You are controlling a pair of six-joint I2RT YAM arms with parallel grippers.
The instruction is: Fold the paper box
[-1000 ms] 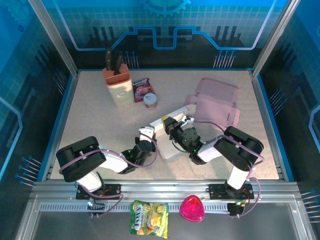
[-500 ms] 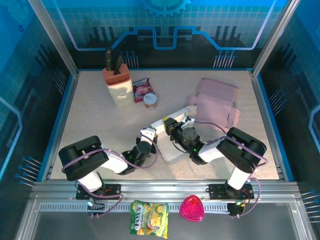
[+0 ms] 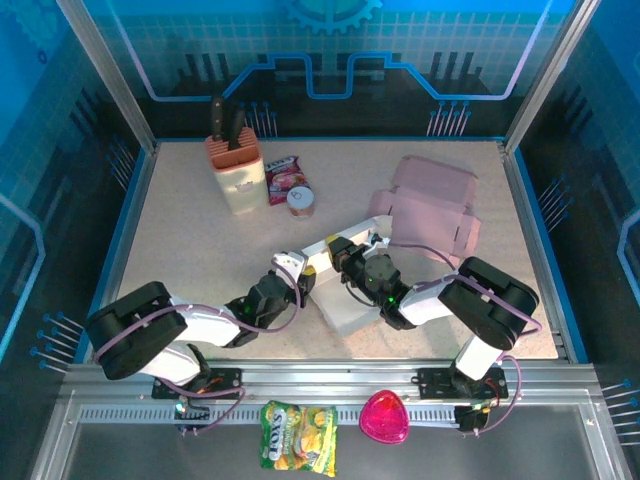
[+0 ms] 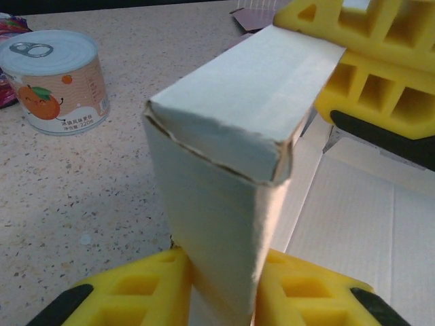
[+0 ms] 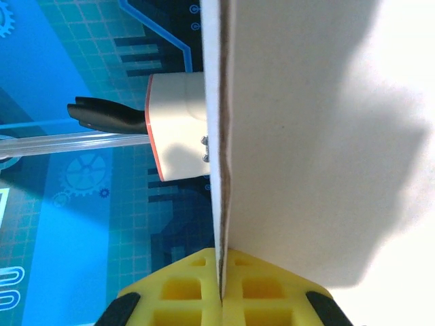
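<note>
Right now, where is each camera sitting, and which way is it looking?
Top external: above and behind the arms, looking down at the table; both arms, left gripper, right gripper.
Left wrist: on the left arm, looking across the paper box toward a fruit can; own yellow fingers.
Right wrist: on the right arm, looking along the box toward the knife block; own yellow fingers.
Shared: top and left wrist both show the fruit can.

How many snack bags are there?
2. A red bag lies beside the knife block at the back; a yellow-green bag lies on the front metal rail. Others may be hidden.
</note>
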